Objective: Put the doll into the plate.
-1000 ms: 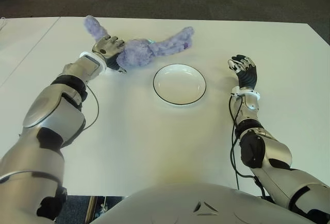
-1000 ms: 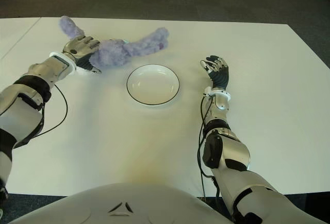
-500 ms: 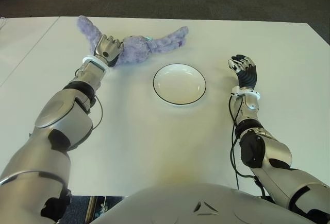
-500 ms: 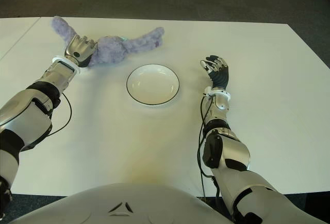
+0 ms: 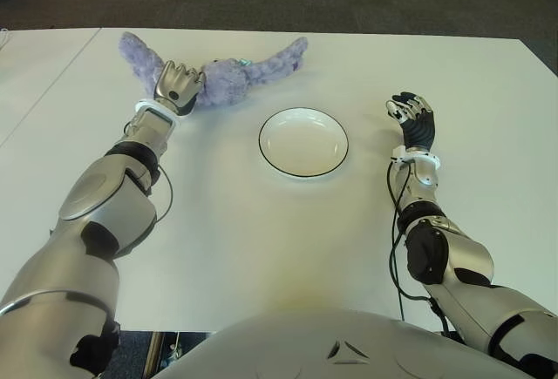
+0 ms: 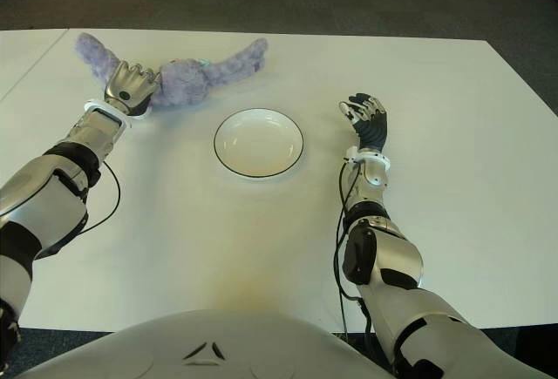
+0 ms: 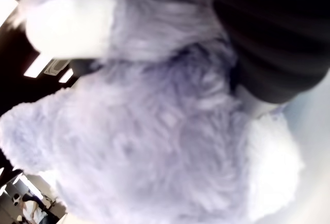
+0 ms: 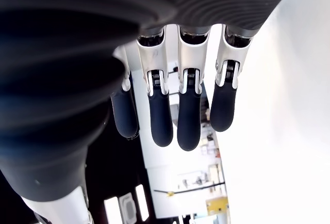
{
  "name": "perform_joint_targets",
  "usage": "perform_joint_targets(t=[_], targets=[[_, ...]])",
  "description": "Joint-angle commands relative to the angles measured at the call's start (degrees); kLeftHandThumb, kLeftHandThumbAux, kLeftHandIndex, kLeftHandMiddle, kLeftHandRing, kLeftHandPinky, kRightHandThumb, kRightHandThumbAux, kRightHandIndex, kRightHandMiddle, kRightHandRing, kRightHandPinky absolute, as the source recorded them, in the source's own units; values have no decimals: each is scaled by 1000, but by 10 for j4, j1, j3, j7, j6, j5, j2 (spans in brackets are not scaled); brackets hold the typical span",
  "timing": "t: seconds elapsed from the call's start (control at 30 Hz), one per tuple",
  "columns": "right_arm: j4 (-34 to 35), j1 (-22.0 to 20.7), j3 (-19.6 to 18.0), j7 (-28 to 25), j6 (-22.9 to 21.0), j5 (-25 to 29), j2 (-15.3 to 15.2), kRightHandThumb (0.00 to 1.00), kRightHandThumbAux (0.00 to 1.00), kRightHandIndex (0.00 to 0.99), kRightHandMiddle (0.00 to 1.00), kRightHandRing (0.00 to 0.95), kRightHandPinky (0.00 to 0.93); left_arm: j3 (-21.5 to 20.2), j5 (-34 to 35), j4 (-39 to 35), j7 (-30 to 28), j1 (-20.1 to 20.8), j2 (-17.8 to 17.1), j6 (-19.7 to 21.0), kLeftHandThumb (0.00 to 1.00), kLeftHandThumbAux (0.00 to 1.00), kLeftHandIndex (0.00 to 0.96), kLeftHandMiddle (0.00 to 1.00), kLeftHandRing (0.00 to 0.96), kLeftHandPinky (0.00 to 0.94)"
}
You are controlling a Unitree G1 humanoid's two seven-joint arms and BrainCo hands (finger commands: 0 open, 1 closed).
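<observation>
Since a second ago the left hand [image 5: 177, 86] and the doll [image 5: 228, 73] are sitting further toward the upper left of the frame, the doll's long limbs now spreading flatter.

The left hand is closing its fingers around the middle of the purple plush doll at the upper left of the white table [image 5: 261, 240], and the left wrist view is filling with the doll's fur [image 7: 154, 147] pressed close against the palm. The doll is lying on the table, up and to the left of the white plate [image 5: 303, 142], apart from its dark rim. The right hand [image 5: 412, 118] is showing at the right of the plate, well apart from it, its dark-tipped fingers [image 8: 188, 121] hanging loosely extended and holding nothing.
</observation>
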State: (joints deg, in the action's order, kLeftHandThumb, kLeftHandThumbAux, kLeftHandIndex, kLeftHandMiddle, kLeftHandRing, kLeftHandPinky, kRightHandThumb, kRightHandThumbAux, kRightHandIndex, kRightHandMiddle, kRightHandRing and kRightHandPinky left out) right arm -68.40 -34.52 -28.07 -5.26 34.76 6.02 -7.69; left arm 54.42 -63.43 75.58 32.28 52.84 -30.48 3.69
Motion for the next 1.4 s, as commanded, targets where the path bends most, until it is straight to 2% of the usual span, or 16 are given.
perform_joint_targets(t=[0.03,0.57,0.73,0.93,0.97,1.03,1.3,1.4], targets=[[-85,130,-15,7,-58,24,64,91,806,323,357,371,342,-5,4,16,4,-28,-11,-20,848,665,408,561,797,820],[-85,130,-15,9,-57,25,67,100,815,325,360,381,358,-19,22,11,10,-16,-23,-24,852,663,417,578,805,820],[-85,131,-15,7,-55,25,68,90,800,331,362,376,319,-30,23,-4,28,8,-40,-23,850,665,414,577,802,831],[-85,132,-13,7,-53,23,67,101,809,336,363,380,345,-35,12,-46,45,34,-63,-12,849,666,413,576,819,842],[-85,132,-13,7,-53,22,67,103,812,336,363,383,345,-37,10,-58,46,36,-67,-10,756,692,433,757,837,851],[-85,132,-12,6,-52,22,67,105,813,336,364,384,345,-43,9,-84,48,36,-74,-6,730,700,439,812,842,854],[-85,131,-10,8,-52,19,67,97,816,322,362,386,375,-80,13,-170,90,4,-94,7,725,700,442,830,853,868],[-85,131,-10,8,-52,20,67,85,818,317,361,385,374,-99,10,-245,76,-16,-110,16,727,699,442,830,851,869]])
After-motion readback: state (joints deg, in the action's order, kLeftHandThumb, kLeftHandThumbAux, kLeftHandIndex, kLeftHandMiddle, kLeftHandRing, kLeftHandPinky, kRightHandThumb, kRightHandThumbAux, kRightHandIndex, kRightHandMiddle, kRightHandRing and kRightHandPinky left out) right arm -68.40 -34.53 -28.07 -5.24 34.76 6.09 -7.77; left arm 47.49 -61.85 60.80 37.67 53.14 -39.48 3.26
